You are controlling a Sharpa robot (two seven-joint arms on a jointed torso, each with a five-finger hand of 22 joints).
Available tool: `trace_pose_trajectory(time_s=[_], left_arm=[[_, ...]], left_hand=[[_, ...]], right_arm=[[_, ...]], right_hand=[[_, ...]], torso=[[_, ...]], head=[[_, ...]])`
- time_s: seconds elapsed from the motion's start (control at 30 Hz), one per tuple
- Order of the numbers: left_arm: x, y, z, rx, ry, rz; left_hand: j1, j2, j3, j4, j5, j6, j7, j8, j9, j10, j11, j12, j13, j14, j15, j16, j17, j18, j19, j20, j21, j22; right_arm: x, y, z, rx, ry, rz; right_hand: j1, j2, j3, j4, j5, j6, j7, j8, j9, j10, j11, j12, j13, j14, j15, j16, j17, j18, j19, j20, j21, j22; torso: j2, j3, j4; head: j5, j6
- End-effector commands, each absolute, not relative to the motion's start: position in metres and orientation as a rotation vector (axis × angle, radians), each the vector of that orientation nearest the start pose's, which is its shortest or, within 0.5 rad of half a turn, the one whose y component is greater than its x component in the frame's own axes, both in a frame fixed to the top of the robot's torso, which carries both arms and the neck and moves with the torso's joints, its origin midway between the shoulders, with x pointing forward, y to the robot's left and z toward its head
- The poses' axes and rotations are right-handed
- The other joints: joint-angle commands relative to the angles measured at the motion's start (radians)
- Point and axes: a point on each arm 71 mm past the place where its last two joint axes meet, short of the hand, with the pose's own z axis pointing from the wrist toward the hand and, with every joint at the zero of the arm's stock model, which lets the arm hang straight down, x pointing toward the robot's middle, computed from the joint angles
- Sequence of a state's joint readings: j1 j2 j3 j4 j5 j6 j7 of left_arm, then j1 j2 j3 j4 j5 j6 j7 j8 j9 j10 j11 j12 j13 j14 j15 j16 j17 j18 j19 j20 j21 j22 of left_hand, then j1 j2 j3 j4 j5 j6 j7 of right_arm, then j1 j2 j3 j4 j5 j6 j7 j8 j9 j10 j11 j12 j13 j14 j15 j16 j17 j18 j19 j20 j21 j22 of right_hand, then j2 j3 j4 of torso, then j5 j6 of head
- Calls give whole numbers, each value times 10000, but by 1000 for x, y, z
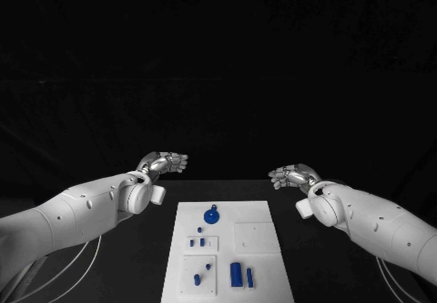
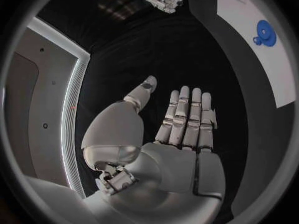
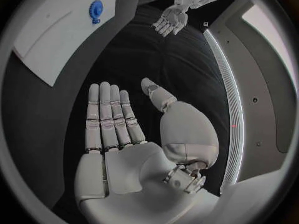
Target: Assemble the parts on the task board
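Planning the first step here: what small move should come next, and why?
Probably bring the left robot hand down toward the blue disc at the far end of the white board. Both it and the right robot hand are open, holding nothing, off the board.

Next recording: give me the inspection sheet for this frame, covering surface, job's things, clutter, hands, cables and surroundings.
Surface: black table, white task board in the middle.
Job's things: blue round part at the board's far end; small blue parts mid-board; taller blue parts at the near end.
Clutter: nothing seen.
Hands: left hand and right hand open, raised beyond the board, holding nothing.
Cables: pale cables under the left arm, more under the right.
Surroundings: dark backdrop.
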State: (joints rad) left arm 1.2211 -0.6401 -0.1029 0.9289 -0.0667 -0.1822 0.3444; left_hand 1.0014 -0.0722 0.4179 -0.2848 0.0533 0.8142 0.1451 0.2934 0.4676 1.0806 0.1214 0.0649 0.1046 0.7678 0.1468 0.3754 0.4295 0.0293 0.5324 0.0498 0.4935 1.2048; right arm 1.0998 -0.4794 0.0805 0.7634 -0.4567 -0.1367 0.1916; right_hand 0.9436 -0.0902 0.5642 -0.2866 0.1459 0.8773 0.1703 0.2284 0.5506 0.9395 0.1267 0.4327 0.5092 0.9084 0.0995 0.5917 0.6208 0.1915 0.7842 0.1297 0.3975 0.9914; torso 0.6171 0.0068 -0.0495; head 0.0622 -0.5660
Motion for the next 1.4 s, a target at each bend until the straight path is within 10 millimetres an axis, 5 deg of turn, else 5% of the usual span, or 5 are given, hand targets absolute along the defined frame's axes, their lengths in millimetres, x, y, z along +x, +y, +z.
trace_pose_trajectory(time_s=[0.03,0.2,0.23,0.4,1.4], left_arm=[[576,291,-213,-11321,13447,-12635],[578,288,-214,-11369,13443,-12726],[577,292,-216,-11224,13758,-12260],[572,285,-219,-11278,13667,-12280],[462,192,-224,-12089,12178,-12289]], left_hand=[[-22,-61,-54,-2,-8,-60,4,-44,-9,-56,0,-14,-14,-54,4,-36,-9,-128,-42,-10,-34,-9],[-136,-118,-122,21,-16,-232,-96,-133,-48,-451,-30,-15,-164,-356,103,-254,-110,-220,-261,66,-276,-106],[-10014,722,-4179,2848,-533,-8142,-1451,-2934,-4676,-3517,-1214,-649,-1046,-7678,-1468,-3754,-4295,-293,-5324,-498,-4935,-3682],[-10014,722,-4179,2848,-533,-8142,-1451,-2934,-4676,-10806,-1214,-649,-1046,-7678,-1468,-3754,-4295,-293,-5324,-498,-4935,-12048],[-10014,722,-4179,2848,-533,-8142,-1451,-2934,-4676,-10806,-1214,-649,-1046,-7678,-1468,-3754,-4295,-293,-5324,-498,-4935,-12048]], right_arm=[[584,-247,-254,9872,15666,11889],[585,-255,-257,10065,15571,11811],[585,-256,-258,9920,15842,11002],[582,-252,-257,9964,15614,11150],[466,-194,-225,12017,12221,12312]], right_hand=[[-22,108,-64,19,-44,-49,7,-4,-16,120,21,-209,-262,44,95,-188,-130,-109,-18,106,-151,-136],[139,299,-522,-57,98,-330,-150,-4,-197,146,166,-2117,-2317,-751,380,-1933,-1431,-212,-1021,448,-1358,-811],[-9436,902,-5642,2866,-1459,-8773,-1703,-2284,-5506,-9395,-1267,-4327,-5092,-9084,-995,-5917,-6208,-1915,-7842,-1297,-3975,-9914],[-9436,902,-5642,2866,-1459,-8773,-1703,-2284,-5506,-9395,-1267,-4327,-5092,-9084,-995,-5917,-6208,-1915,-7842,-1297,-3975,-9914],[-9436,902,-5642,2866,-1459,-8773,-1703,-2284,-5506,-9395,-1267,-4327,-5092,-9084,-995,-5917,-6208,-1915,-7842,-1297,-3975,-9914]], torso=[[-138,35,23],[-140,59,41],[-109,36,23],[-275,8,150],[-729,-68,495]], head=[[48,73],[83,153],[54,117],[-127,-6],[-622,-340]])
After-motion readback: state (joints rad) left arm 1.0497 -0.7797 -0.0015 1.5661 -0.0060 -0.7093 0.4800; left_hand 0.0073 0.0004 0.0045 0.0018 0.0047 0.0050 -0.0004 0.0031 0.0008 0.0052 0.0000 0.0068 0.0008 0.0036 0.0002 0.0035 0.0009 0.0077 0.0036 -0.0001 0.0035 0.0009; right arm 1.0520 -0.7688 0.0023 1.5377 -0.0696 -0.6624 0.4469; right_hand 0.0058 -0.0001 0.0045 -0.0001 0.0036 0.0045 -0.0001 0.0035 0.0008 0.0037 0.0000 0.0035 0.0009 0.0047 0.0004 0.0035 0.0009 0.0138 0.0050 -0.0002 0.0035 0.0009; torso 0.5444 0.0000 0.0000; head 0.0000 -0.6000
